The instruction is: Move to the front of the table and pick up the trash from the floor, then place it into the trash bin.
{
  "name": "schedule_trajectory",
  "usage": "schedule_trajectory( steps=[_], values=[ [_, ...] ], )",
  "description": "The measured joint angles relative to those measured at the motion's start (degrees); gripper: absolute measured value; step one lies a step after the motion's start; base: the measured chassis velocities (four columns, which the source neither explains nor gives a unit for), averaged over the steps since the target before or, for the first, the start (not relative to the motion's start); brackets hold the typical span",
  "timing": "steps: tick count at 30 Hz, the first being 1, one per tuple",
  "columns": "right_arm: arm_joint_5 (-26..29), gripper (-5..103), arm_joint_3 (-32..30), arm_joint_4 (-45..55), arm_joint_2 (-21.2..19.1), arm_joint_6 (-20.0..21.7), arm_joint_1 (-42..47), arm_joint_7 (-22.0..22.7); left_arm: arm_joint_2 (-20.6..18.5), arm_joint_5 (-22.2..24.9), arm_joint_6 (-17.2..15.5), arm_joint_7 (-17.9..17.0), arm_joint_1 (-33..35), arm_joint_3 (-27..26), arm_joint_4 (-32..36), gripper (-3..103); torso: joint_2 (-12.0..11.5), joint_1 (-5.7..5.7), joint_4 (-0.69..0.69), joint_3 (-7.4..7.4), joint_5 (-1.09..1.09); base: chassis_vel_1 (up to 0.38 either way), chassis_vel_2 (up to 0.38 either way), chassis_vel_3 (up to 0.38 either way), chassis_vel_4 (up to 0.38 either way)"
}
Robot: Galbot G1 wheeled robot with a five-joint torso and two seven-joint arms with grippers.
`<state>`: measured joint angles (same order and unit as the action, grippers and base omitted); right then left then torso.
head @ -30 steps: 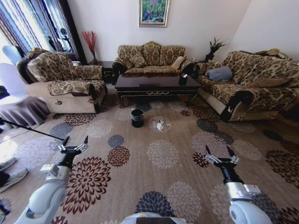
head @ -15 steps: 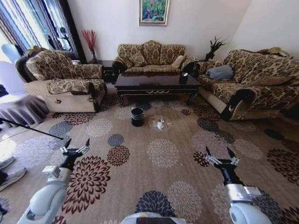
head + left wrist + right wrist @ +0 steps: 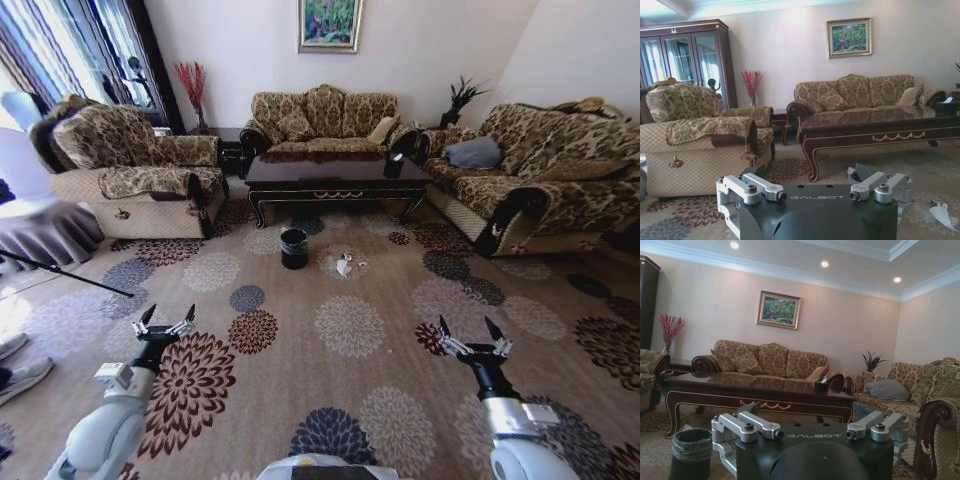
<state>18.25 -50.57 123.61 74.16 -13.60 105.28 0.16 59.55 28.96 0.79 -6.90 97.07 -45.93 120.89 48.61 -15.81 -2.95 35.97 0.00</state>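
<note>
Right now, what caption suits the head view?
Both grippers, left and right, open above carpet; trash beside bin.

The right gripper (image 3: 812, 432) fills the near edge, its jaws spread wide apart and holding nothing. Beyond it stands the long dark table (image 3: 760, 390), with a small dark box (image 3: 821, 387) on its surface. The black trash bin (image 3: 688, 452) with its plastic liner sits on the floor (image 3: 652, 452) near the table's leg. A patterned sofa (image 3: 765, 362) stands against the wall under a framed painting (image 3: 778, 310).
</note>
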Motion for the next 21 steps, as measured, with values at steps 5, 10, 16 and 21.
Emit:
schedule_trajectory(
  steps=[5, 10, 16, 21],
  values=[
    [0.61, 100, 0.14, 0.14, 0.25, -0.07, -0.13, -0.01, 0.09, -0.1, -0.05, -0.32, 0.32, -0.5, 0.63, 100, -1.33, 0.57, 0.02, -0.77, 0.01, 0.0, 0.0, 0.0, 0.0],
    [0.47, 100, 0.5, 0.37, 0.68, -0.09, -0.03, -0.3, 0.34, -0.26, 0.28, -0.33, 0.81, -0.75, 0.71, 100, -2.59, 1.12, 0.01, -1.47, 0.0, 0.0, 0.0, 0.0, 0.0],
    [0.4, 100, 0.55, 0.36, 0.72, -0.26, -0.02, -0.33, 0.72, -1.09, 0.68, -0.34, 0.69, -0.22, 0.36, 100, -4.18, 1.78, 0.01, -2.41, 0.0, 0.0, 0.0, 0.0, 0.0],
    [0.14, 100, 0.54, -0.03, 0.93, -0.61, -0.02, -0.33, 0.78, -1.22, 0.67, -0.35, -0.02, 0.09, 0.22, 100, -5.43, 2.31, 0.01, -3.13, 0.0, 0.0, 0.0, 0.0, 0.0]
  ],
)
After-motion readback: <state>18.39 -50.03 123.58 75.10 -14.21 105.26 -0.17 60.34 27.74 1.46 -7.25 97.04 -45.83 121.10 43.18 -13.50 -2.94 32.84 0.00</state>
